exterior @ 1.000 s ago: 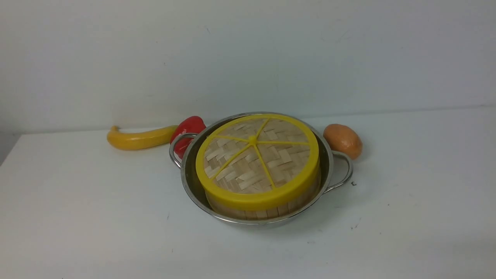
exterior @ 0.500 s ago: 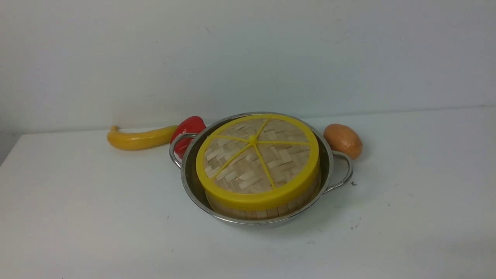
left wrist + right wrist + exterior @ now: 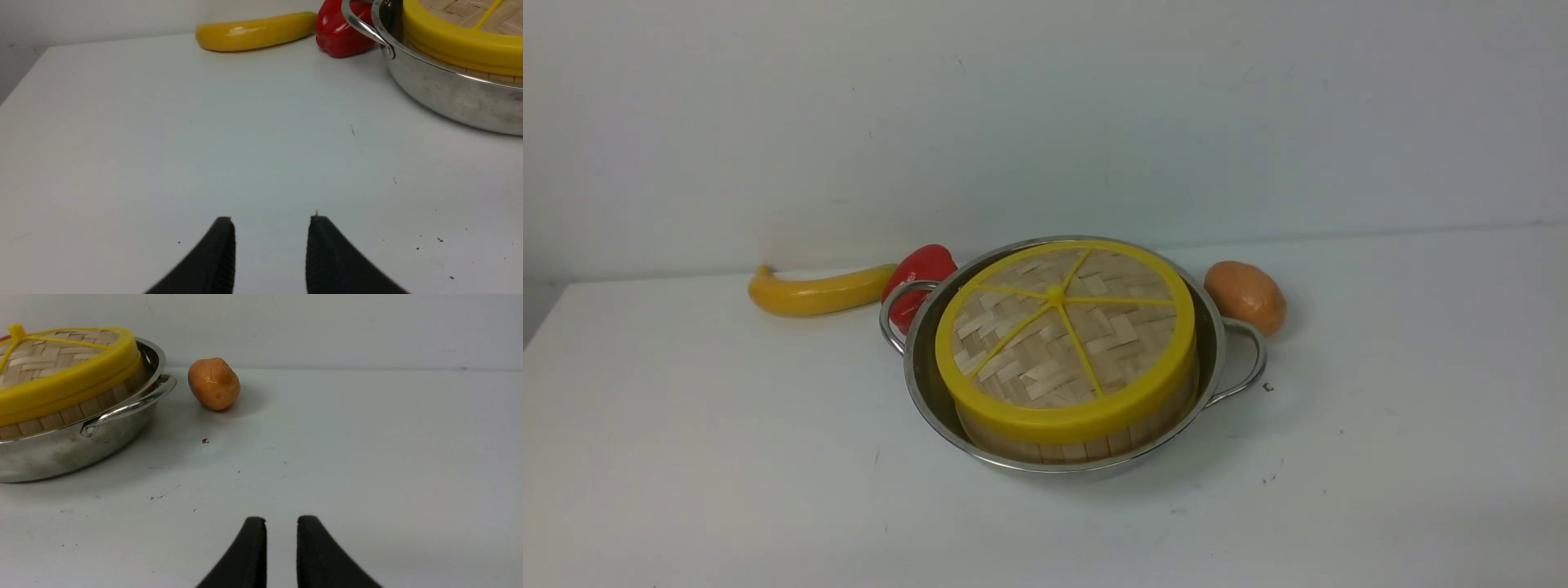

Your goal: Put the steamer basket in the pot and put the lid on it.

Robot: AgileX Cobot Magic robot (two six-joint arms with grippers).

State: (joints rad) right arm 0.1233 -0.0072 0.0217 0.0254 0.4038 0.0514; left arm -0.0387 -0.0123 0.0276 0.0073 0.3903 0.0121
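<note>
the lid (image 3: 1065, 343) has a fat yellow edge, thin yellow lines and a criss-cross weave in light brown. under the lid, the basket (image 3: 1086, 445) shows pale brown wood strips. the pot (image 3: 1209, 327) is shiny silver. the table (image 3: 686, 457) is white. by the pot are a yellow banana (image 3: 821, 292), a red pepper (image 3: 920, 269) and an orange-brown potato (image 3: 1245, 296).

left tool (image 3: 271, 220): jaws apart, empty | right tool (image 3: 282, 520): jaws narrowly apart, empty
</note>
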